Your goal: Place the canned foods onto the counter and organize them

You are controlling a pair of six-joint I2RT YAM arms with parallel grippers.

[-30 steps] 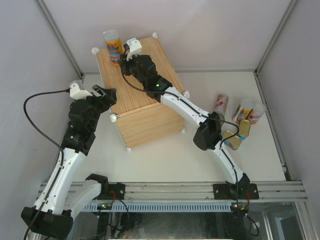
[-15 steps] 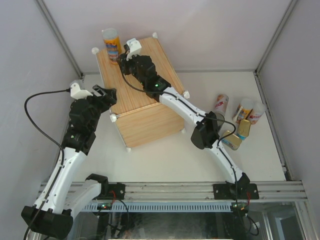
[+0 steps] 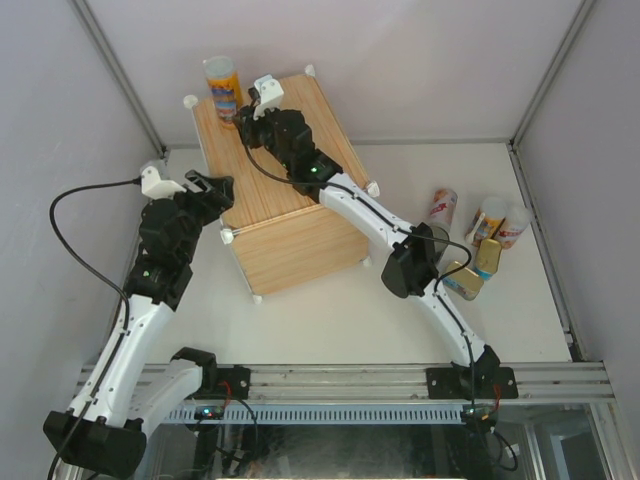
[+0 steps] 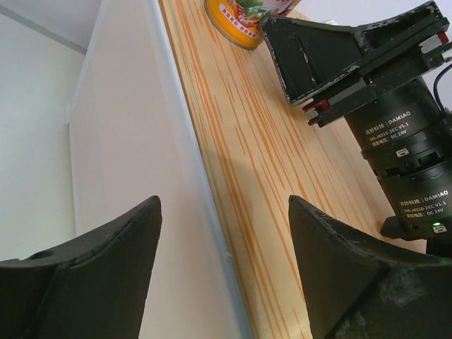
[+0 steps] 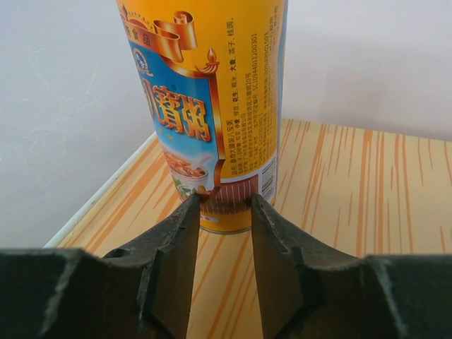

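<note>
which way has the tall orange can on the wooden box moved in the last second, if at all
Yes, slightly: the tall orange can slid toward the light wooden box's far-left corner.

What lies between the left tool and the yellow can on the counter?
Only the bare wood-grain top of the counter runs from the left tool to the yellow can, in the left wrist view. The right tool stands beside that stretch.

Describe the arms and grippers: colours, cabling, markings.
The left arm and right arm: white link shells, black joint housings, white wrist camera mounts, black cables, green LEDs. The right wrist motor reads DAMIAO, DC 24V. The left gripper and right gripper have matte black, scuffed wedge fingers.
</note>
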